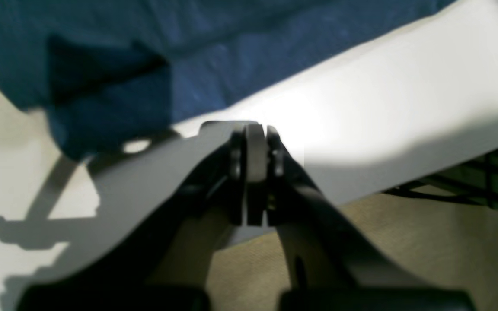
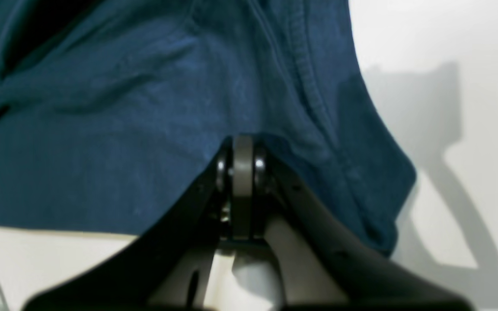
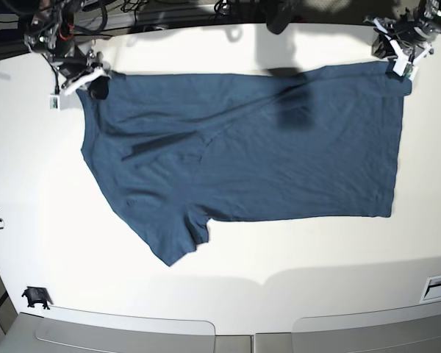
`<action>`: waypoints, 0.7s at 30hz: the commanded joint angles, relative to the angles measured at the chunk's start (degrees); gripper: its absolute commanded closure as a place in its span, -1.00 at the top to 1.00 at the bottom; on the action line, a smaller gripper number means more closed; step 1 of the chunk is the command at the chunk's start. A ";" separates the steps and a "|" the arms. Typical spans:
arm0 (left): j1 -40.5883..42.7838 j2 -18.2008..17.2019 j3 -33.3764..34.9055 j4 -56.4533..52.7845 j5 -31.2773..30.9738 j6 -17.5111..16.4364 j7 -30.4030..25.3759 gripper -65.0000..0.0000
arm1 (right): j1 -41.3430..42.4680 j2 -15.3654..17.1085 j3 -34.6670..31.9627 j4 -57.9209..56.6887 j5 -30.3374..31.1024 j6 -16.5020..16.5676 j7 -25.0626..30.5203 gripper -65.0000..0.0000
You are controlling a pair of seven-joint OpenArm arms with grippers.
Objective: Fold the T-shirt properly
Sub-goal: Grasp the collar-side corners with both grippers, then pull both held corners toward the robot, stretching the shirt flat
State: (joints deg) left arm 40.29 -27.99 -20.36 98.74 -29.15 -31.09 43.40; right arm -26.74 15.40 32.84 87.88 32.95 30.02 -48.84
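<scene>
T-shirt (image 1: 115, 56), plain dark teal-blue cotton with short sleeves, fills the upper left of the left wrist view, bunched where it lies on the white table (image 1: 404, 108). Left gripper (image 1: 255, 129) has its jaws pressed together with no gap; its tip sits over bare white surface just beside the cloth edge, and no fabric shows between the pads. Beige floor is visible past the table edge.

Right wrist view: cloth covers most of the frame, with a stitched hem running down toward a loose corner. Right gripper (image 2: 242, 144) has its jaws closed as well, the tip right at the fabric; whether a fold is pinched between them cannot be told from this angle.

Base view: the shirt is spread nearly flat across the far half of the table, a fold already lying over its far side, one sleeve pointing toward the near edge. Right gripper at the far left corner of the cloth, left gripper at the far right corner.

Judgement: a fold along the far edge looks just laid down. Next move calls for both jaws to open and take fresh hold of the shirt at matching points, keeping it taut so the next fold lands square.
</scene>
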 commanded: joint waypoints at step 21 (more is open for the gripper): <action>-8.87 -0.63 -1.44 2.78 1.25 -0.22 -6.32 -1.00 | -4.02 0.66 0.20 4.92 -2.47 -0.46 -2.29 -1.00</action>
State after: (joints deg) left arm 31.59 -27.75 -21.34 100.86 -27.40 -31.53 38.11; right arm -30.46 15.40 32.84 92.38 31.57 30.00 -50.17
